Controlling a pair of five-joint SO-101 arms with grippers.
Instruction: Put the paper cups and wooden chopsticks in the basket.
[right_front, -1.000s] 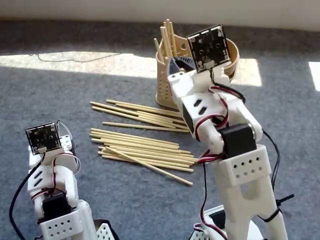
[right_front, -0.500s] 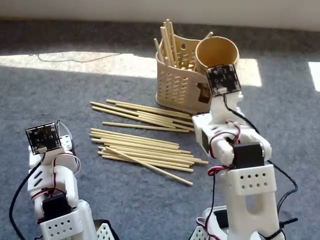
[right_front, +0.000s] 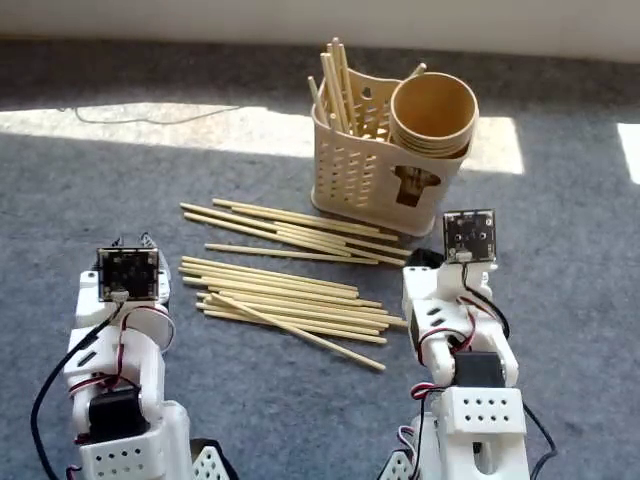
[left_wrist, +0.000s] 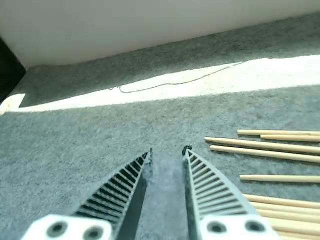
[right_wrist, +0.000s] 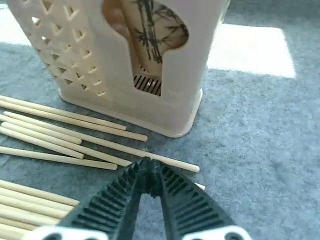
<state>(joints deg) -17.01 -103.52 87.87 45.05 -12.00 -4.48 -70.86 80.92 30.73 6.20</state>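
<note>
Crouching low at the near edge, the left arm (right_front: 120, 340) is seen with jaws slightly parted and empty, the right arm (right_front: 440, 300) with ribbed jaws closed on nothing. Nested paper cups (right_front: 433, 110) and upright wooden chopsticks (right_front: 335, 85) are held in the perforated cream basket (right_front: 350, 175). Loose round sticks (right_front: 290, 295) are scattered on the grey carpet (right_front: 560, 260) beside it.

No letters, numbers or signs can be read; the paper cup (right_wrist: 156, 35) inside the basket (right_wrist: 202, 75) carries just a bamboo drawing.

Bright daylight; a sunlit band (right_front: 150, 125) crosses the carpet (right_front: 280, 410) behind the basket (right_front: 350, 175); nearer carpet shaded
</note>
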